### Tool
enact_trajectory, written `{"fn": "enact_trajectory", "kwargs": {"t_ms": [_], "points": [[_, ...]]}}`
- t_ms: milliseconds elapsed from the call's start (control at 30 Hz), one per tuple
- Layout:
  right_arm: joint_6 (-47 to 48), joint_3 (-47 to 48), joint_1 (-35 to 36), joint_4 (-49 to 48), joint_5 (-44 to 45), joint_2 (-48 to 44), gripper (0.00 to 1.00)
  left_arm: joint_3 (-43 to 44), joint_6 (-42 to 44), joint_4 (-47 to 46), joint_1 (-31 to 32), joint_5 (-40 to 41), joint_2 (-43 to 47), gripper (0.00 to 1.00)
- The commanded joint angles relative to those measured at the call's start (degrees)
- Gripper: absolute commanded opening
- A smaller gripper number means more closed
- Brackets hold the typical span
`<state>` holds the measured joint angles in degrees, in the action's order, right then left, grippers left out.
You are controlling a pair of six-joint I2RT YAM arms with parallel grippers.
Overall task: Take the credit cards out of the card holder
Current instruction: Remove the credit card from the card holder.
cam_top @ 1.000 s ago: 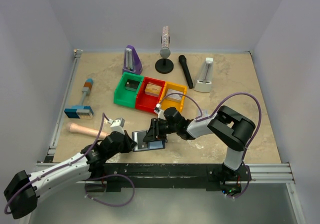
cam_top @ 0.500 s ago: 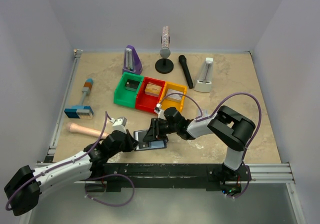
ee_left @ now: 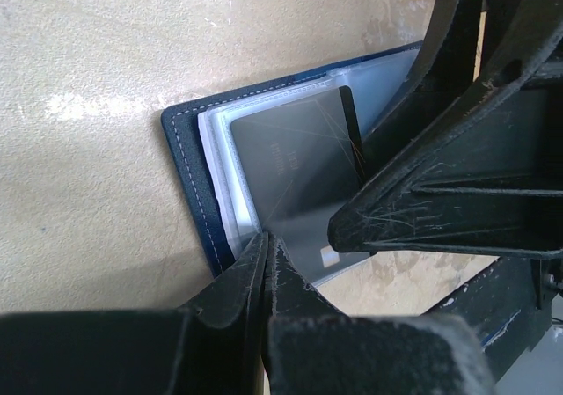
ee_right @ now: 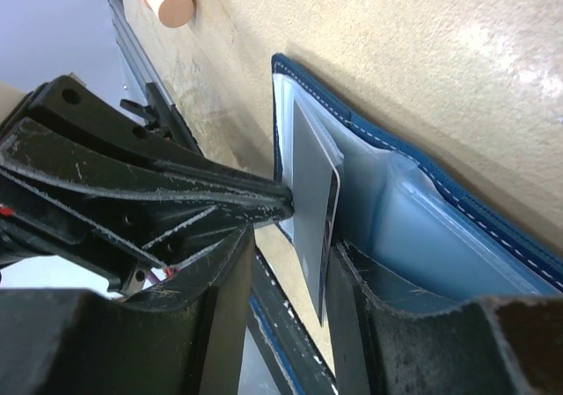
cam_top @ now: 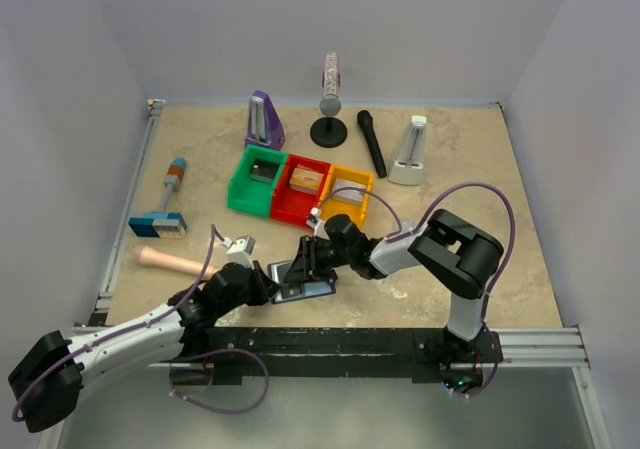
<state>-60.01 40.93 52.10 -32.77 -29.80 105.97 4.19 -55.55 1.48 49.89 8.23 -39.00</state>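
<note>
Near the front edge of the bench (cam_top: 450,259), between both arms, the navy card holder (ee_left: 180,175) is lying open, showing white stitching and clear pale-blue sleeves. A grey credit card (ee_left: 281,157) is poking out of them. Around that card the right claw (ee_right: 295,250) is standing open, while the left claw (ee_left: 264,237) is staying closed, tips touching the holder's edge.

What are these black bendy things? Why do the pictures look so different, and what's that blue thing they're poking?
They are two robot arms that pinch things. The wide picture looks down from above; the close-ups come from cameras on each wrist. On the table lie an open blue card holder, coloured bins, microphones and metronomes. The left gripper is shut, its tip at the holder's edge. The right gripper is open, a grey card from the holder between its fingers.
</note>
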Motion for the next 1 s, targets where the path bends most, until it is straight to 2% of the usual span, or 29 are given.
{"fn": "enact_trajectory", "kwargs": {"t_ms": [0,267,467,967], "points": [[-0.55,2.58,0.29,-2.91,-2.28,0.11,0.41,-0.58,-0.09,-2.79,-0.14,-1.73,-0.20,0.00],[-0.11,1.88,0.11,-2.12,-2.28,-1.29,0.40,-0.41,-0.44,-1.56,-0.14,-1.02,-0.02,0.00],[0.16,0.56,-0.50,-1.94,-2.10,-2.61,0.40,-0.49,-1.93,2.83,-0.14,0.91,0.60,0.00],[0.86,-1.46,-1.38,-1.24,-1.40,-4.90,0.39,0.03,-2.99,4.50,-0.14,2.58,-0.37,0.00]]}}
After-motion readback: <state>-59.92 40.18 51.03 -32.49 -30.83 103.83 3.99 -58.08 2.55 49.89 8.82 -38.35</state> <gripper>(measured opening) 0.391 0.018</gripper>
